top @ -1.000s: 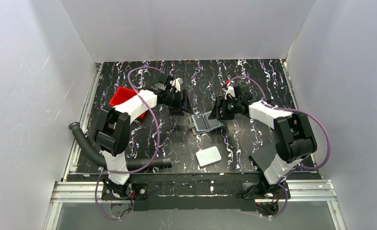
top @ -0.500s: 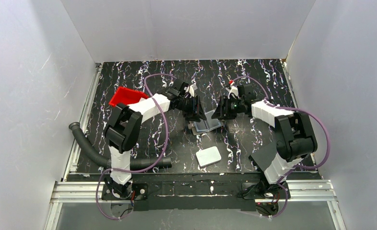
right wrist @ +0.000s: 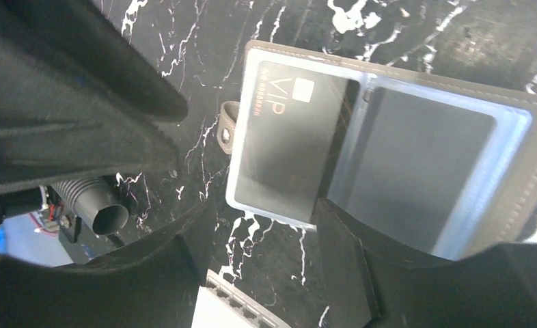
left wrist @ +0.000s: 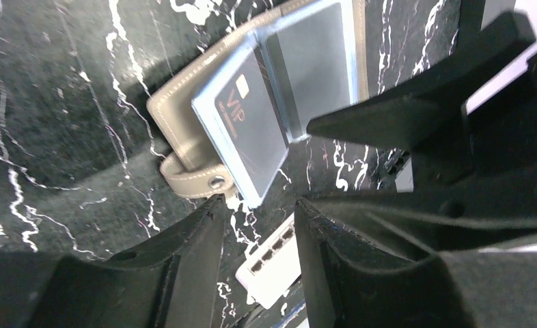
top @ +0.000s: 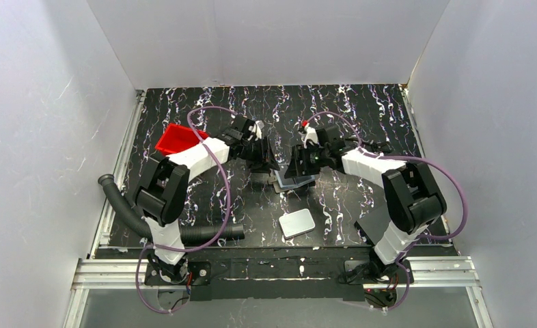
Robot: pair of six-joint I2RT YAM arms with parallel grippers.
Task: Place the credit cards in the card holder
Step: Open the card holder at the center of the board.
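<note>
Card holder (left wrist: 173, 113) lies open on the desk (top: 368, 109), between the two arms. One dark credit card (left wrist: 245, 130) marked VIP lies inside its clear sleeve, with no end protruding.

Left pincer (left wrist: 259, 219) is spread and empty, just short of the sleeve. Right pincer (right wrist: 259, 225) is spread and empty, with one tip at the card's edge; contact cannot be confirmed.

Assessment: the card is light, stiff and slick, best taken by the short edge. The holder is soft and may slide, so pin its leather border.

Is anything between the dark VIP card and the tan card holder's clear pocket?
Nothing visible: the dark VIP credit card lies on the open tan leather card holder, inside the clear plastic pocket.
</note>
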